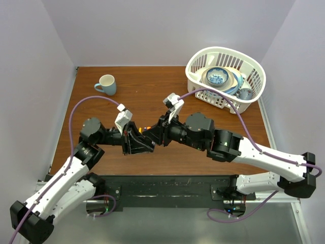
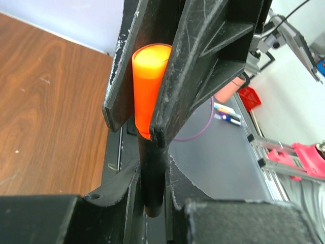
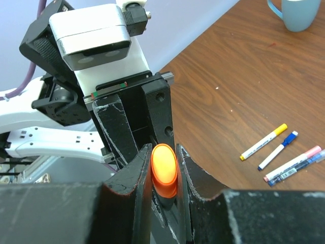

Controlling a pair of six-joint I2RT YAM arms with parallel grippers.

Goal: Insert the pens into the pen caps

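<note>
A black-barrelled pen [image 2: 151, 173] and an orange pen cap [image 2: 147, 81] are held between the two grippers above the table's middle front. My left gripper [image 2: 152, 175] is shut on the black barrel. My right gripper [image 3: 164, 168] is shut on the orange cap [image 3: 164, 165], whose open end sits over the barrel's end. In the top view the grippers meet tip to tip, left [image 1: 143, 140] and right [image 1: 156, 133], with a sliver of orange [image 1: 147, 129] between them. The pen's tip is hidden inside the cap.
Three white-barrelled pens lie on the wood below, with yellow [image 3: 264, 142], blue [image 3: 278, 150] and pink [image 3: 292, 163] caps on them. A blue mug [image 1: 106, 84] stands at the back left. A white basket [image 1: 254, 99] of dishes is at the back right.
</note>
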